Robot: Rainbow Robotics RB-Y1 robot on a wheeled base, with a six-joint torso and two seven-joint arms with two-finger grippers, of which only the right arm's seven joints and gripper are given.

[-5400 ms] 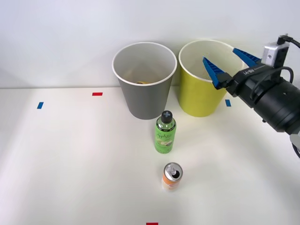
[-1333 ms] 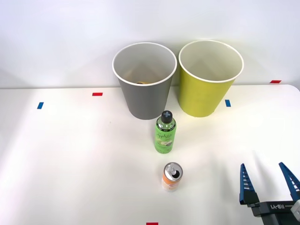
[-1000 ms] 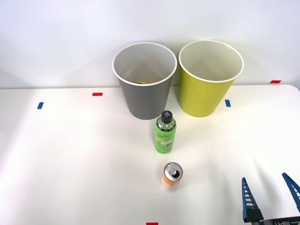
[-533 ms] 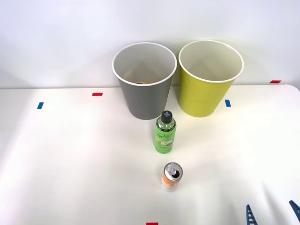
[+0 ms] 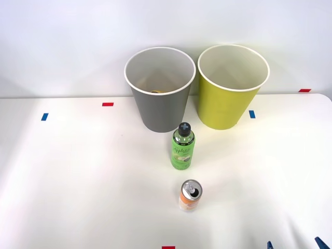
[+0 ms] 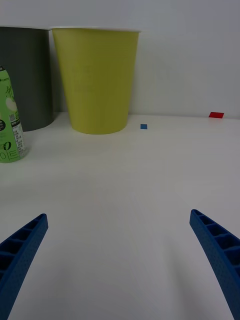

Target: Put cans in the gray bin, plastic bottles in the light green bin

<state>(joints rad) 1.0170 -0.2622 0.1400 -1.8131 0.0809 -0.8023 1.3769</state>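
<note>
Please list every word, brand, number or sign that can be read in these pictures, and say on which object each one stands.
Green bottle: dark cursive script on the label, too small to read in the front view; the wrist view shows a large "0" and fine print beside it, too blurred to read.
Orange-white can: no readable print.
Gray bin, light green bin: no text.
Table: plain red and blue tape marks, no writing.

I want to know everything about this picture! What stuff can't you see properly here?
- Gray bin: front view, its wall hides the bottom; a yellowish bit inside can't be identified.
- Light green bin: front view, its bottom is hidden by its wall.
- Green bottle: wrist view, cut off by the picture edge.
- Right gripper: front view, just fingertips at the edge.
- Bottle label print: too small to read.
</note>
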